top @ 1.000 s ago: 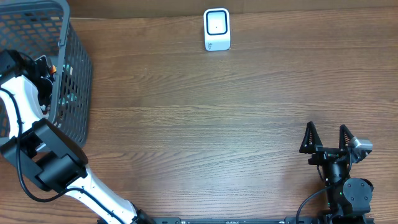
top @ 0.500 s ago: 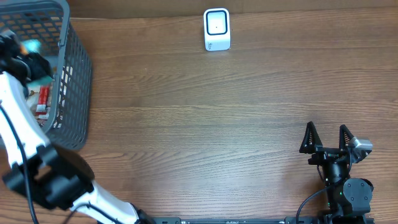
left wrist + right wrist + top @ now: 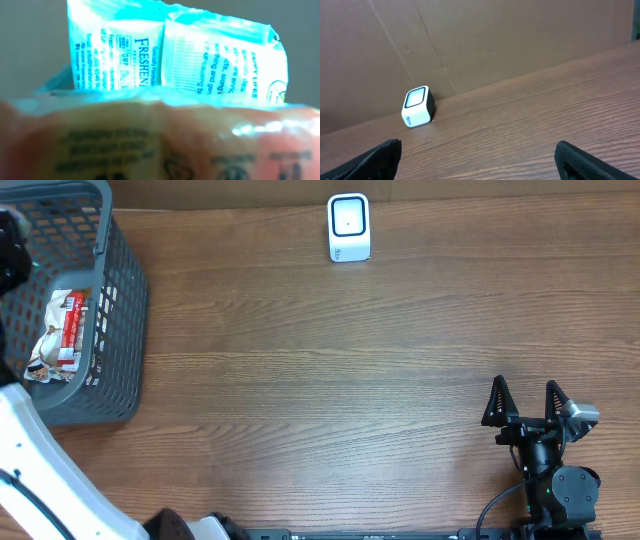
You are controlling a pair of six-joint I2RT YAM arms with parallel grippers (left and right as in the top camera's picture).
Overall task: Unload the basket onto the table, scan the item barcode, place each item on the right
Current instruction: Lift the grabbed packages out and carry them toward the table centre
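Packet (image 3: 175, 55) is now lifted clear of the basket (image 3: 120, 300), left jaws seemingly clamped on it, right jaws idle wide, so scanner (image 3: 348, 227) next.

Left wrist view: the teal-and-white packet (image 3: 175, 55) is showing in the upper middle of the frame, and much of its fine print is sharp enough to read. An out-of-focus orange packet (image 3: 160, 140) is hiding its lower half and running off the left, right and bottom edges. The fingers of the left gripper are being hidden here, so grip cannot be told.

Overhead: the left and top edges are cutting off the basket (image 3: 125, 310). Print on the crumpled wrapper (image 3: 60, 330) inside is showing too small to read.

Right wrist view: the bottom edge is clipping the right gripper (image 3: 479, 162) at its fingertips (image 3: 375, 160).
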